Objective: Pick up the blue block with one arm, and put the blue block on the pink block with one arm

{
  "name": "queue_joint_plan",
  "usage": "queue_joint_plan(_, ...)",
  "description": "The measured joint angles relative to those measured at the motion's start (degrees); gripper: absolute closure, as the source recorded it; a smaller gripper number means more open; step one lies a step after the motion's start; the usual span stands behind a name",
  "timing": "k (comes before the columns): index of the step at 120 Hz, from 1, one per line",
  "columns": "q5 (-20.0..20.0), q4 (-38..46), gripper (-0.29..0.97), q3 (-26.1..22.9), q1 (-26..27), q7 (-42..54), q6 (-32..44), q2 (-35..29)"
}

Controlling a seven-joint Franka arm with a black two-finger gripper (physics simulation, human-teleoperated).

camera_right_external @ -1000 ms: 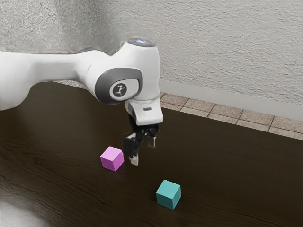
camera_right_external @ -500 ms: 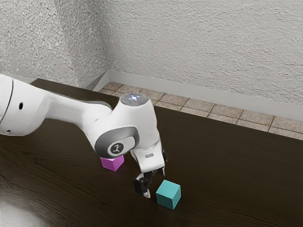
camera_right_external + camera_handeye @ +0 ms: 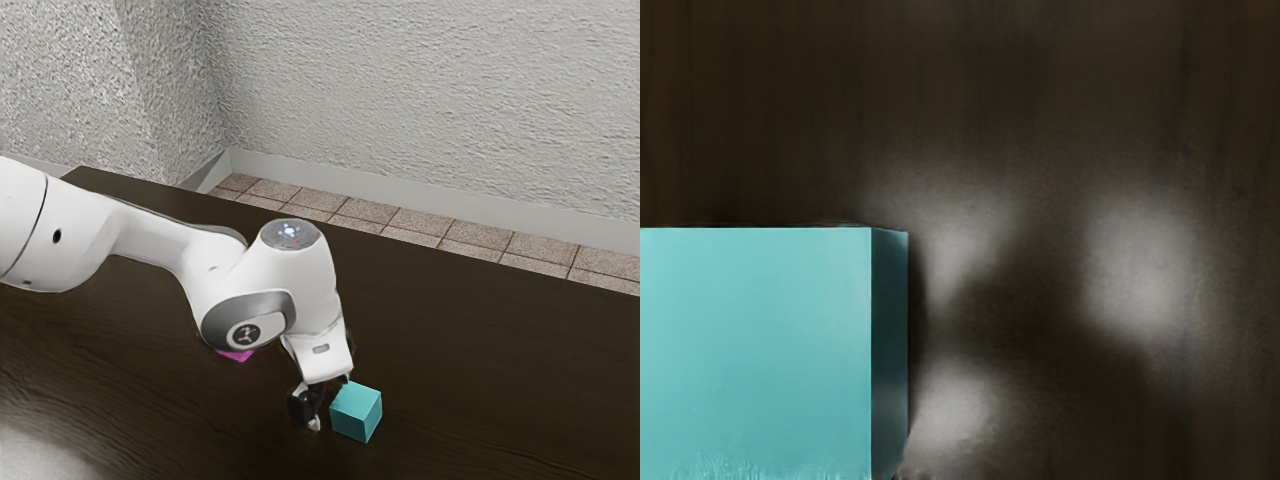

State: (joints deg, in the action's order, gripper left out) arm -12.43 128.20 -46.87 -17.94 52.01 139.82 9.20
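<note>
The blue block [image 3: 355, 412], a teal cube, rests on the dark wooden table [image 3: 480, 340] near its front edge. My gripper [image 3: 311, 412] is down close to the tabletop, just at the cube's side toward the exterior view's left, open and with nothing between its fingers. In the wrist view the blue block [image 3: 760, 350] lies off to one side of the hand, not centred under it. The pink block [image 3: 237, 355] sits further toward the exterior view's left, mostly hidden behind my wrist, with only a sliver showing.
A rough grey wall [image 3: 450, 90] and a tiled floor strip [image 3: 470, 235] lie beyond the table's far edge. Bare tabletop stretches toward the exterior view's right of the blue block.
My arm has swung down and toward the exterior view's right, from beside the pink block to the blue block's side, and now covers most of the pink block. Neither block has moved.
</note>
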Motion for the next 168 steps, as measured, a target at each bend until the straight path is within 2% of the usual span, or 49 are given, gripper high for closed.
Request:
queue_joint_plan(6,-0.41,-3.7,0.0,1.53,0.53,-0.12,-0.51,2.34)
queue_joint_plan(15,-0.8,-7.81,0.0,7.17,4.6,-0.17,-1.08,6.53)
queue_joint_plan(21,-0.96,-9.32,0.0,9.17,6.39,-0.2,-1.36,8.38)
queue_joint_plan(46,-0.39,-10.76,0.0,10.48,9.21,-1.29,-2.07,10.67)
queue_joint_plan(64,-0.4,-10.93,0.0,13.35,11.75,-2.26,-2.27,12.98)
queue_joint_plan(90,-0.37,-12.03,0.0,13.9,13.06,-3.39,-2.4,12.97)
queue_joint_plan(156,-0.86,-8.74,0.01,14.35,13.62,-5.35,-2.6,14.72)
queue_joint_plan(168,-2.48,-8.23,0.05,14.42,13.63,-5.45,-2.61,14.89)
